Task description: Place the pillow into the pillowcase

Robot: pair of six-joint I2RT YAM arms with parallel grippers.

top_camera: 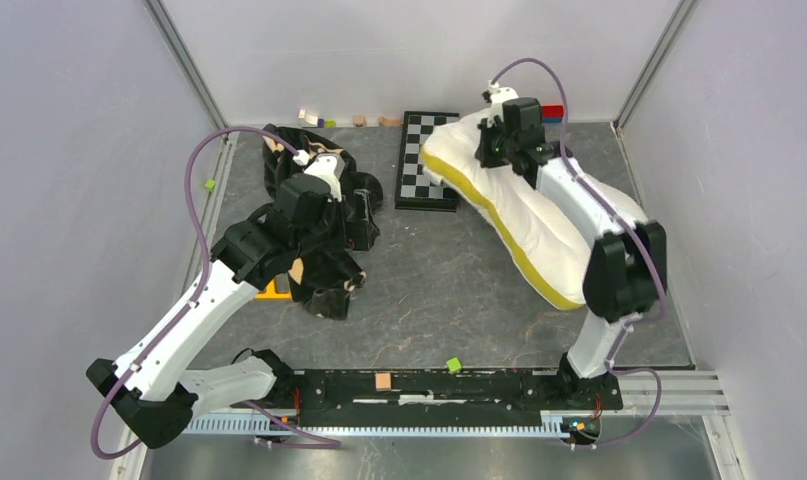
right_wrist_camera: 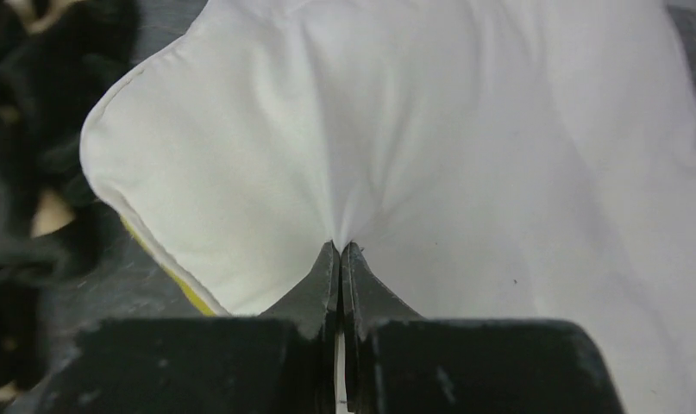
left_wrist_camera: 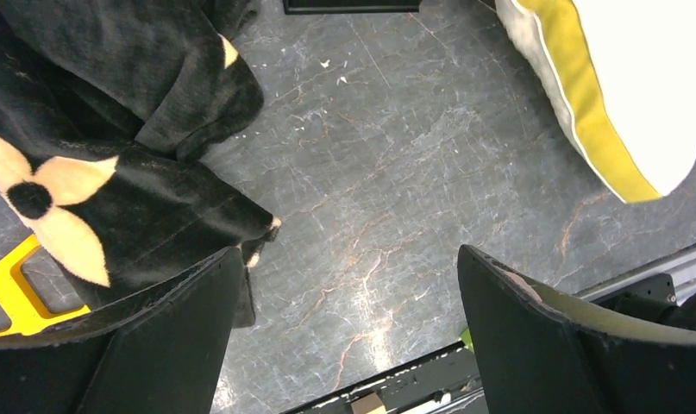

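Right end effector (right_wrist_camera: 340, 250) pinching pillow (right_wrist_camera: 430, 129) fabric, clear only from wrist; left end effector (left_wrist_camera: 348, 254) spread wide, pillowcase (left_wrist_camera: 137, 198) alongside.

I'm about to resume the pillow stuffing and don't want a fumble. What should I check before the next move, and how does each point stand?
1. Hold on the pillow: ok, the right tool is shut on a fold of its white cover.
2. Hold on the pillowcase: not ok, the left tool is open, with fabric only beside it.
3. Mouth of the pillowcase found: cannot tell, it lies in a crumpled heap.
4. Lift path: not ok, the pillow's corner overlaps the checkered board.
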